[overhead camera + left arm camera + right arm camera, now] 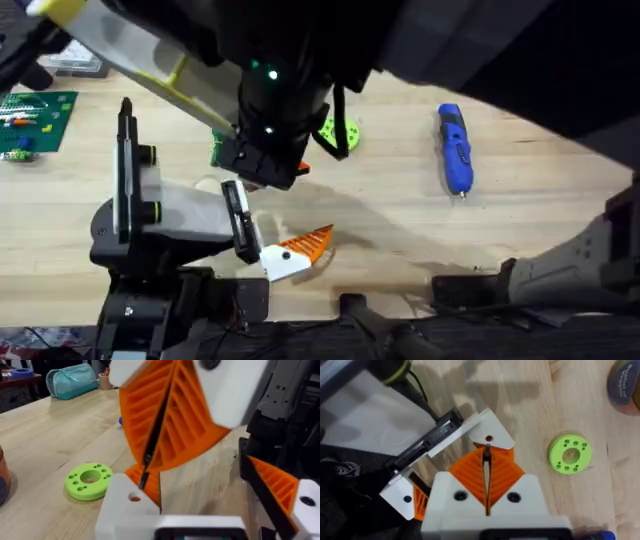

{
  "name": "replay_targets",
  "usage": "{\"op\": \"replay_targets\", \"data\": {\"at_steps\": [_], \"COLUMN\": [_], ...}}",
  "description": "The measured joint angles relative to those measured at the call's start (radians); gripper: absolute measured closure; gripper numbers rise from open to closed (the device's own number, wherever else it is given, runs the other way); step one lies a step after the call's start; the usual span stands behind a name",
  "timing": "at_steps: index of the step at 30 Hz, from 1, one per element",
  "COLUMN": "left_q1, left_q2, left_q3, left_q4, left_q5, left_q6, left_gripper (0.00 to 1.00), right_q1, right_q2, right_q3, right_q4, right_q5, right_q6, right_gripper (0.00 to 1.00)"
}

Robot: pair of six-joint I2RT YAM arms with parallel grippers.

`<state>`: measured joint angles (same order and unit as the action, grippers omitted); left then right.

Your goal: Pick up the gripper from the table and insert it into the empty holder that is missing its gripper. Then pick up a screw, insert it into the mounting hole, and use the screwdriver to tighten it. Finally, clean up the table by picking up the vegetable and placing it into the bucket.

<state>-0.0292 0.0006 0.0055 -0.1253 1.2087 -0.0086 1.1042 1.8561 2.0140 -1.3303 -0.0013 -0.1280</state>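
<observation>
Presently the gripper (296, 251) sits seated on the holder (240, 220). Right gripper (486, 476) jaws pinch narrowly on a thin screw over its mounting hole. Left gripper jaws: wide open. Screwdriver (455, 148) lies well apart on the surface (400, 215).

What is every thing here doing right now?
gripper: set against the holder's bracket, not screwed on yet.
holder: held up at the end of the left arm, gripper at its bracket.
right end effector: shut on a thin dark screw, just above the gripper's hole.
screwdriver: lying flat on the table, nothing holding it.
green disc: lying flat on the table.
</observation>
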Motion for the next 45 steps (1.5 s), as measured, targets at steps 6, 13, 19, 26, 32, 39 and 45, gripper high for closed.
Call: {"op": "replay_targets", "data": {"at_steps": [6, 13, 19, 26, 32, 39, 45], "left_q1": [0.000, 0.000, 0.000, 0.000, 0.000, 0.000, 0.000], "left_q2": [0.000, 0.000, 0.000, 0.000, 0.000, 0.000, 0.000], "left_q3": [0.000, 0.000, 0.000, 0.000, 0.000, 0.000, 0.000], "left_q4": [0.000, 0.000, 0.000, 0.000, 0.000, 0.000, 0.000], "left_q5": [0.000, 0.000, 0.000, 0.000, 0.000, 0.000, 0.000], "left_q6": [0.000, 0.000, 0.000, 0.000, 0.000, 0.000, 0.000], "left_gripper": [0.014, 0.014, 0.014, 0.014, 0.014, 0.014, 0.014], "right_q1": [0.000, 0.000, 0.000, 0.000, 0.000, 0.000, 0.000], "right_q2": [0.000, 0.000, 0.000, 0.000, 0.000, 0.001, 0.010], "right_q3": [0.000, 0.000, 0.000, 0.000, 0.000, 0.000, 0.000], "right_q4": [0.013, 0.013, 0.013, 0.007, 0.005, 0.006, 0.006], "right_q5": [0.000, 0.000, 0.000, 0.000, 0.000, 0.000, 0.000], "right_q6": [-0.002, -0.008, -0.008, -0.011, -0.013, -0.015, -0.015], "right_gripper": [0.987, 0.987, 0.987, 0.987, 0.987, 0.987, 0.987]}}
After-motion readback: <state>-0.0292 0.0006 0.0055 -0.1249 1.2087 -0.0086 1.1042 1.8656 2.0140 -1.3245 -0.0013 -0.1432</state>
